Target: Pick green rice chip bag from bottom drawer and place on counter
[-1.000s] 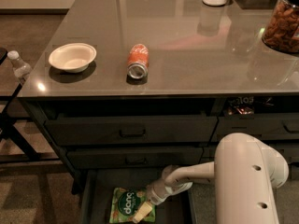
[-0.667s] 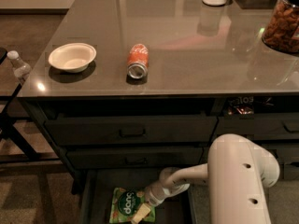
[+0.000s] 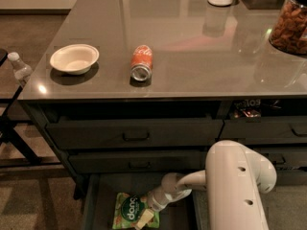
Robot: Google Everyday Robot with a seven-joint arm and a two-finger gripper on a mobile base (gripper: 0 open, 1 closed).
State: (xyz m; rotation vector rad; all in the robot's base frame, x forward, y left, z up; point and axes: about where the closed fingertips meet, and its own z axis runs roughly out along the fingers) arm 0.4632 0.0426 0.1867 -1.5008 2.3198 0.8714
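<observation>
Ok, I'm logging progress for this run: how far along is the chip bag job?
Done: the bottom drawer is pulled open. In hand: the gripper is down inside it, at the right side of the green rice chip bag, which lies flat on the drawer floor; whether it has a hold is unclear. Left: lifting the bag out and setting it on the counter.

Bottom drawer [image 3: 103, 200] is out below the counter [image 3: 192, 56], rice chip bag [image 3: 130, 211] lying in it, gripper [image 3: 144, 218] at the bag's four o'clock, seemingly touching. Up top, the soda can [image 3: 141, 63] sits with the bowl [image 3: 74, 59] at its nine o'clock.
</observation>
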